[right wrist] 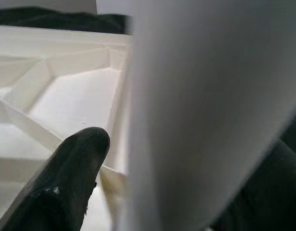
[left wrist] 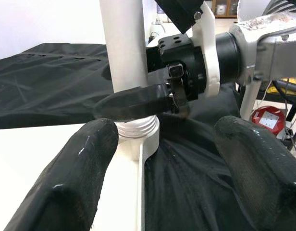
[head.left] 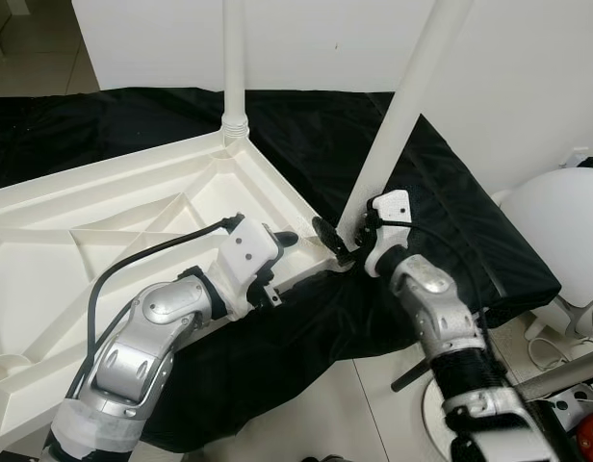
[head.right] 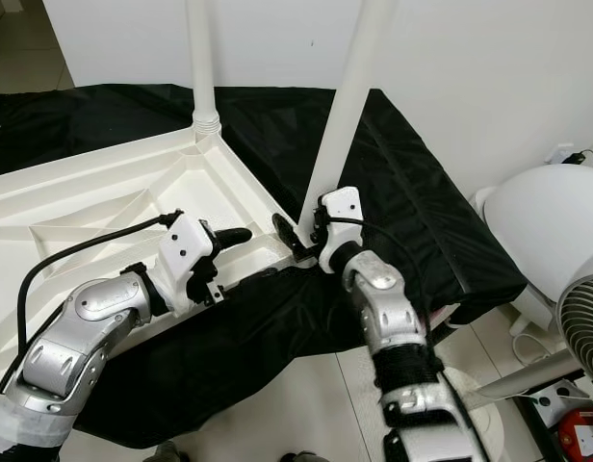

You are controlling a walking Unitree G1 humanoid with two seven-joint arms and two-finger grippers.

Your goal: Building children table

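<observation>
Right claw [head.left: 341, 241] open around white table leg [head.left: 398, 125] at tabletop [head.left: 104, 221] corner; left claw [head.left: 285, 238] apart, just beside.

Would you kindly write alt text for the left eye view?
The right hand is open around the base of a tilted white table leg at the corner of an upturned white tabletop lying on black cloth. The left hand is open beside that corner; another leg stands upright.
</observation>
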